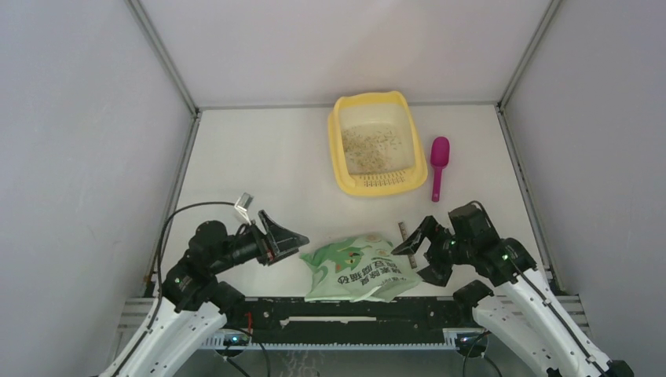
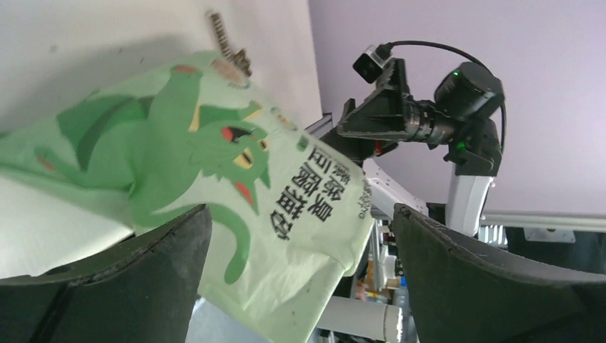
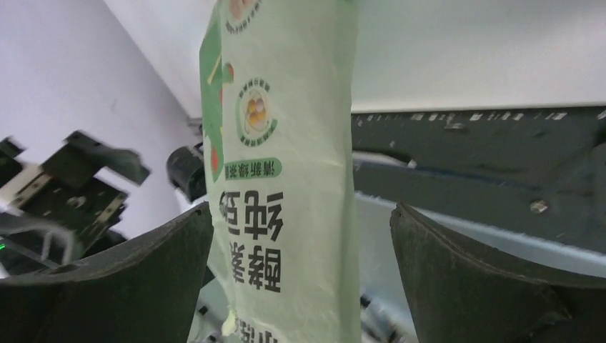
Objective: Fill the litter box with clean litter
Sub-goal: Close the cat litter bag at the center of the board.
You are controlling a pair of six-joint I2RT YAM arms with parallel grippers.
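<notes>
Litter box [image 1: 372,99] sits at 12 o'clock on the table [image 1: 259,157], thinly speckled with litter [image 1: 374,148], a scoop [image 1: 438,161] at its 3 o'clock. The green bag [image 1: 357,267] lies at 6 o'clock between the left pincer [image 1: 292,239] and right pincer [image 1: 415,259], both spread wide and empty, likely flanking it to lift and pour.

White table [image 1: 259,173], pale lilac walls [image 1: 78,118]

Litter box [image 1: 375,184] is smooth yellow plastic holding grainy beige-tan litter [image 1: 375,148]. The magenta scoop [image 1: 438,166] looks like smooth plastic too. Light green bag [image 1: 357,269] is thin, wrinkly printed film. Counter [image 1: 259,165] is matt white. Left tool [image 2: 301,214] pads [image 2: 143,279] are matt black and slightly rough.
</notes>
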